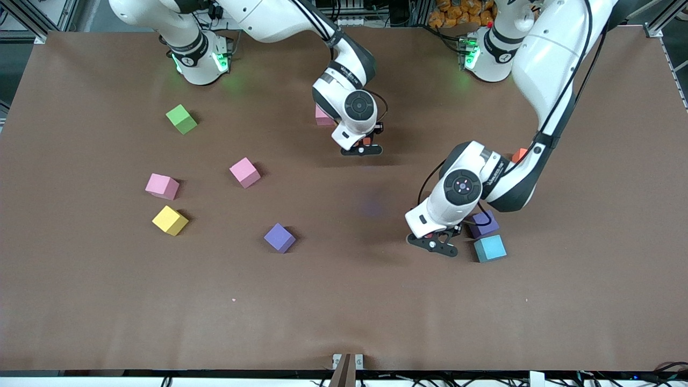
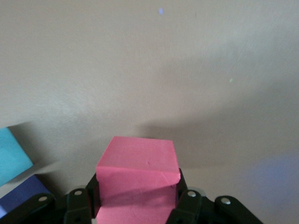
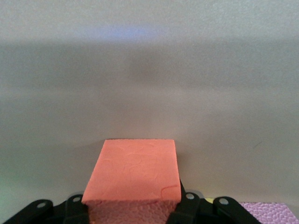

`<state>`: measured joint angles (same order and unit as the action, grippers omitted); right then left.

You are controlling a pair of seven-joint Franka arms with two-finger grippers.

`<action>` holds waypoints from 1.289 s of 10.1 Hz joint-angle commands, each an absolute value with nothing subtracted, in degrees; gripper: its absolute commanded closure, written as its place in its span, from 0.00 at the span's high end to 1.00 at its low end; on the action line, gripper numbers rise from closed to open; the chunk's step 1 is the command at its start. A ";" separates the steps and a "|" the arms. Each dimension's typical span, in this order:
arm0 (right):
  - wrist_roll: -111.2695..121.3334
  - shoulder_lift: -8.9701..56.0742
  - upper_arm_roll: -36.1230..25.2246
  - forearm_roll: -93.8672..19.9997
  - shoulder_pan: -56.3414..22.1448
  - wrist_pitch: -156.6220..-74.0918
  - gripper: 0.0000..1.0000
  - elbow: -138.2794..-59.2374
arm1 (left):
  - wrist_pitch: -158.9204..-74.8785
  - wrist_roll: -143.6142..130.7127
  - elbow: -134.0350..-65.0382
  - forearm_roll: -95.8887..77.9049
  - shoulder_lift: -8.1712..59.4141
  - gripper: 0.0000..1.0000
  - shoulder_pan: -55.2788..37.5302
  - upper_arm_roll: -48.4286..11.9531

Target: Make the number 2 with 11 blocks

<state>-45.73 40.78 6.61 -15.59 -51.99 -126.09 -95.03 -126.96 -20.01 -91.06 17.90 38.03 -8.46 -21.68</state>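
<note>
Nearest the front camera, toward the left arm's end of the table, the left gripper (image 1: 442,243) had its fingers (image 2: 80,201) clamped on a hot-pink cube (image 2: 138,176), just beside a light blue cube (image 1: 489,248) and a dark purple cube (image 1: 484,223). Toward the right arm's end lay a purple cube (image 1: 279,237), a yellow cube (image 1: 170,220) and two pink cubes (image 1: 162,186) (image 1: 245,172) — the yellow one close to one of the pink ones, the others well apart. Farther back, the right gripper (image 1: 362,150) was clamped on a salmon-red cube (image 3: 134,178), near another pink cube (image 1: 322,116). The green cube (image 1: 181,119) sat alone. An orange cube (image 1: 518,155) peeked from under the left arm.
</note>
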 commanded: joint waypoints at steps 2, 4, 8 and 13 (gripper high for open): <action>-47.29 41.40 5.98 -14.85 -53.35 -125.77 0.08 -95.10 | -125.51 -32.91 -93.68 16.08 33.49 0.36 -8.18 -23.63; -47.81 41.31 5.98 -14.68 -53.61 -125.77 0.13 -95.45 | -124.63 -39.97 -95.00 16.08 32.87 0.37 -8.00 -25.30; -48.69 40.96 5.98 -12.57 -53.53 -125.68 1.00 -95.27 | -118.57 -41.31 -95.28 16.08 31.73 0.36 -7.65 -28.04; -47.55 34.39 4.92 -12.48 -50.72 -119.90 1.00 -94.75 | -118.13 -49.12 -95.62 15.21 30.94 0.35 -7.65 -29.35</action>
